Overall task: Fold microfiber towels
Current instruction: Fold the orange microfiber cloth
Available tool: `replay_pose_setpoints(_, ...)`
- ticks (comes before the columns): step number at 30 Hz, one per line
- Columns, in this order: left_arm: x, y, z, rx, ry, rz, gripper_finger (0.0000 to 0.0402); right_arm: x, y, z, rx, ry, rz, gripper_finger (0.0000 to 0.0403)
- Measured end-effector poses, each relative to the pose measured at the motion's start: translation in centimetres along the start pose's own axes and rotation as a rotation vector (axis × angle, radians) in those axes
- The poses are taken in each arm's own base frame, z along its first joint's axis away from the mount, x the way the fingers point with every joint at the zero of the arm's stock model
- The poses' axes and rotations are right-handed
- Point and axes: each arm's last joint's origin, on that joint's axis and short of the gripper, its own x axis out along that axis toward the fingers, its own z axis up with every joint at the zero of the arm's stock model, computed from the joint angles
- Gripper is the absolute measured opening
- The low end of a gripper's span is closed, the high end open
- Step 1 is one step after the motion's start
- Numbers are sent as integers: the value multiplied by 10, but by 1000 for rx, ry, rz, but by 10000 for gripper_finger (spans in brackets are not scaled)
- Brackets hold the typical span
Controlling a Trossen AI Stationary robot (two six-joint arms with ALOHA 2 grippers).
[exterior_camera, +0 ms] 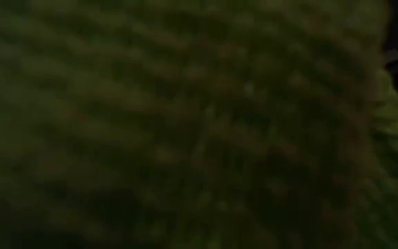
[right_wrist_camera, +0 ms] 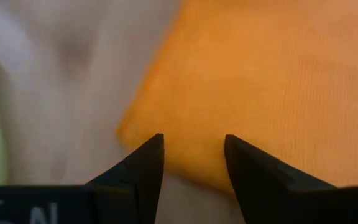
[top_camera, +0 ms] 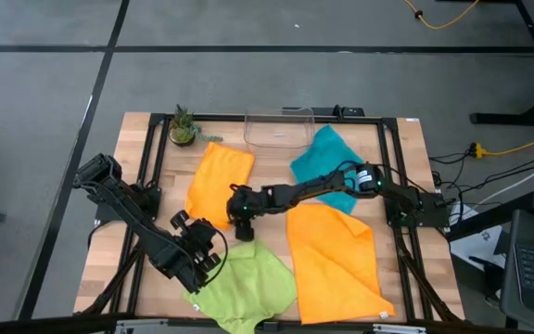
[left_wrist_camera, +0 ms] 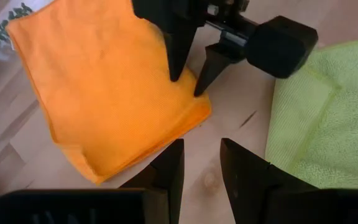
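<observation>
A folded orange towel (top_camera: 219,181) lies at the table's middle left; it also shows in the left wrist view (left_wrist_camera: 104,81). My right gripper (top_camera: 242,225) reaches across from the right and stands open, fingers down, on this towel's near right corner (left_wrist_camera: 194,102). My left gripper (left_wrist_camera: 197,168) is open and empty over bare wood, just near of that corner (top_camera: 209,243). A lime green towel (top_camera: 244,288) lies rumpled at the near edge. A second orange towel (top_camera: 332,255) lies spread at the near right. A teal towel (top_camera: 327,162) lies partly under my right arm. My right gripper comes from above, pointing down, with both open fingertips (left_wrist_camera: 199,90) set on the top layer of the folded orange towel beside its near right corner (right_wrist_camera: 185,124). Nothing is pinched between them. The towel lies flat on the table in several layers.
A clear plastic bin (top_camera: 279,130) and a small potted plant (top_camera: 184,125) stand at the far edge. Lime green cloth (exterior_camera: 199,124) covers the whole low view. Bare wood (top_camera: 267,232) shows between the towels at the middle.
</observation>
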Motion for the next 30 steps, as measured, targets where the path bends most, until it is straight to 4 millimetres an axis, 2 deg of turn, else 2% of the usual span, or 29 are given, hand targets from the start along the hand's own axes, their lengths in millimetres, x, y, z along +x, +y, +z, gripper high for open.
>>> replay_pose_setpoints(7,0,0,0,-1,0,-2,96,-18,2,-16,0,281,49,173)
replay_pose_setpoints(13,0,-1,0,-5,0,-9,96,-45,8,-14,-18,401,110,173)
replay_pose_setpoints(16,1,-4,1,8,1,-38,96,-72,10,-11,-24,477,115,173)
replay_pose_setpoints(20,6,-11,10,73,-9,-91,96,-118,15,7,-30,494,117,173)
replay_pose_setpoints(23,12,-13,20,95,-50,-98,96,-139,21,8,-37,542,120,173)
replay_pose_setpoints(26,25,-13,34,66,-71,-79,96,-167,32,15,-58,545,132,173)
replay_pose_setpoints(30,68,-7,50,30,-50,-15,96,-192,48,13,-97,588,133,173)
